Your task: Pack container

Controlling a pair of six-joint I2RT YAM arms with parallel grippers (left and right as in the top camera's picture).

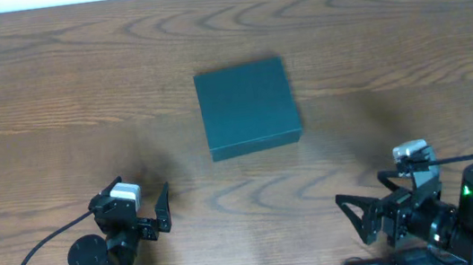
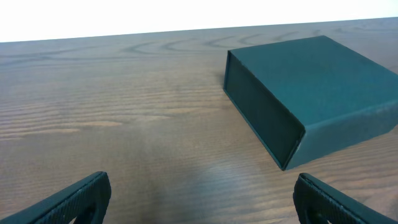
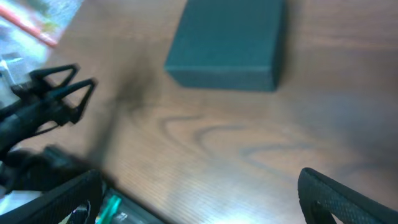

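The dark teal-green container (image 1: 247,108) sits shut on the wooden table, a little behind the middle. It also shows in the left wrist view (image 2: 317,87) at the upper right, and in the right wrist view (image 3: 230,43) at the top. My left gripper (image 1: 140,193) is open and empty near the front left, short of the container's front-left corner; its fingers frame bare wood (image 2: 202,199). My right gripper (image 1: 364,196) is open and empty at the front right, angled toward the left (image 3: 199,199). No snack packets show on the table.
The wooden table (image 1: 52,101) runs to a white back edge. In the blurred right wrist view the left arm (image 3: 53,96) stands at the left, and a blurry red and white thing (image 3: 34,18) lies at the top-left corner.
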